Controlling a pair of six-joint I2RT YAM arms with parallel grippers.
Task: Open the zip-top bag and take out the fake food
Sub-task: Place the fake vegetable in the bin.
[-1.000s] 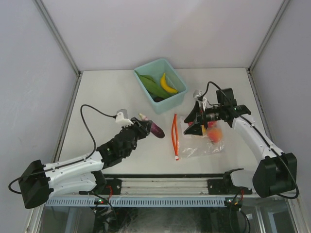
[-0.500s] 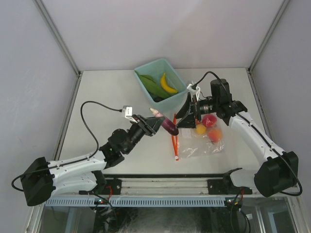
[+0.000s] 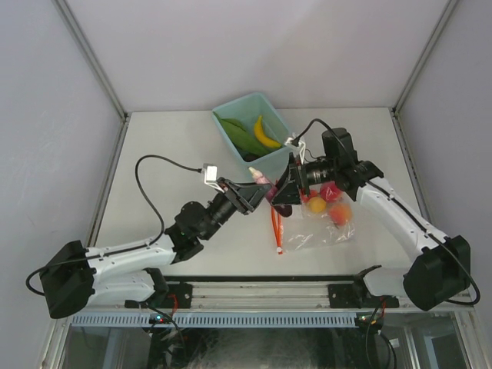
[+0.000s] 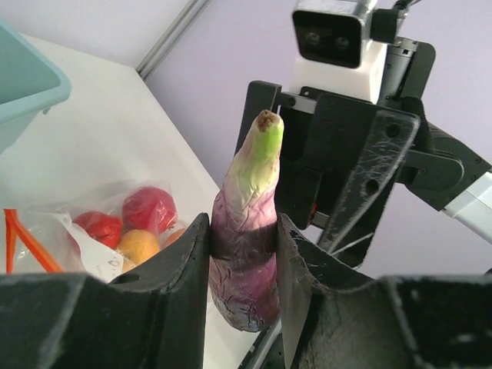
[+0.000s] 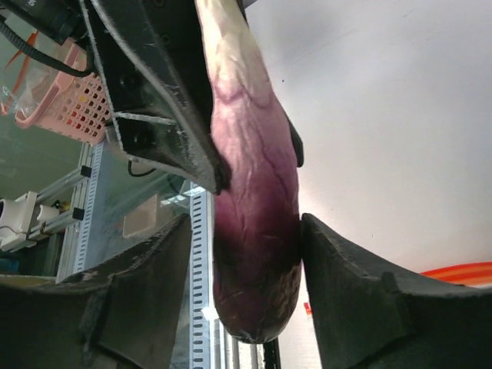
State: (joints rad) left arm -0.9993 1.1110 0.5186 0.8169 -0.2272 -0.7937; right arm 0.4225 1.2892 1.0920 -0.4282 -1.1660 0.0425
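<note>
Above the white tabletop [image 3: 169,146], just in front of the teal plastic bin [image 3: 270,156], the two arms meet around a dark purple plastic eggplant with a pale green stem end [image 4: 246,207]. The left tool [image 4: 242,231] is clamped on the eggplant's stem-end half, both fingers pressed to its sides, stem end pointing up. The right tool [image 5: 244,231] stands astride the thick end: one finger lies against the skin, while a thin gap shows at the other, so it has no grip yet. The clear crinkly zip-top bag with a red-orange zipper strip [image 3: 323,229] lies flat on the tabletop under the right arm, with a red apple [image 3: 330,191], a yellow-orange round piece [image 3: 316,204] and an orange-red peach [image 3: 340,213] inside it. In the bin lie a yellow banana [image 3: 265,132] and a long green piece [image 3: 240,134]
</note>
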